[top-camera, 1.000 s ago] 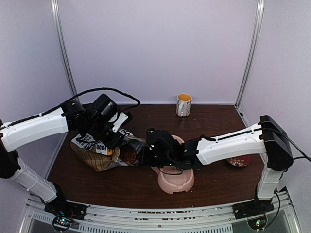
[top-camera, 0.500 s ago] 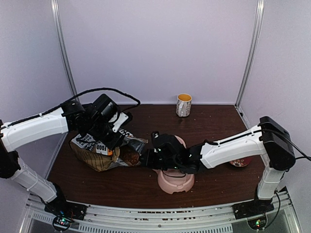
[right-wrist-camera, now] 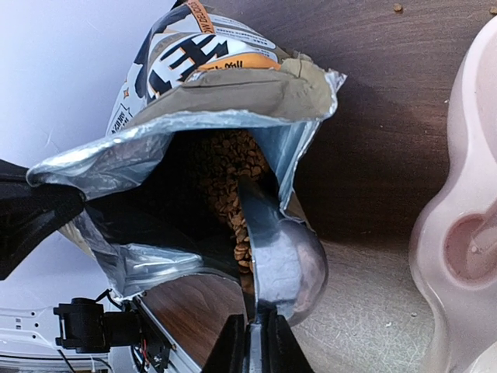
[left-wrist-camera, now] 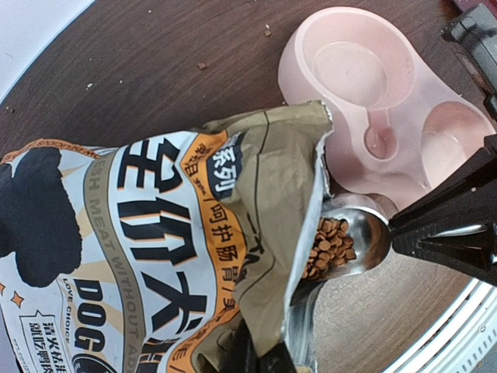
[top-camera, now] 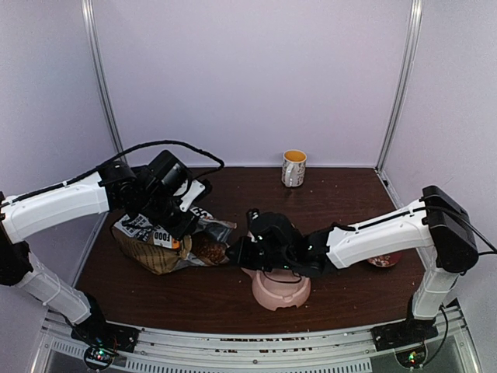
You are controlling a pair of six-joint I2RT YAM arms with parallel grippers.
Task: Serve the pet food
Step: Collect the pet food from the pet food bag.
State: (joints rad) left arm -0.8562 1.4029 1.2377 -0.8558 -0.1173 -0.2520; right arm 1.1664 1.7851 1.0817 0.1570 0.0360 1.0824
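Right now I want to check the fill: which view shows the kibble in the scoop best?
Left wrist: the kibble lies heaped in the scoop at the bag mouth, in plain sight. Right wrist shows kibble mostly inside the bag; top view is too distant.

In the top view I get even, diffuse overhead light: the pale walls [top-camera: 248, 78] read bright, the dark surface [top-camera: 225, 299] carries only soft shadows, and fine detail is slightly soft. In the left wrist view the bag [left-wrist-camera: 155, 233] print is sharp, the pet food [left-wrist-camera: 330, 245] resolves pellet by pellet, and the spoon [left-wrist-camera: 369, 233] shows glare. In the right wrist view the foil lining [right-wrist-camera: 101, 159] glints, the bag's interior sits in deep shadow, and the upper-left background is washed out.
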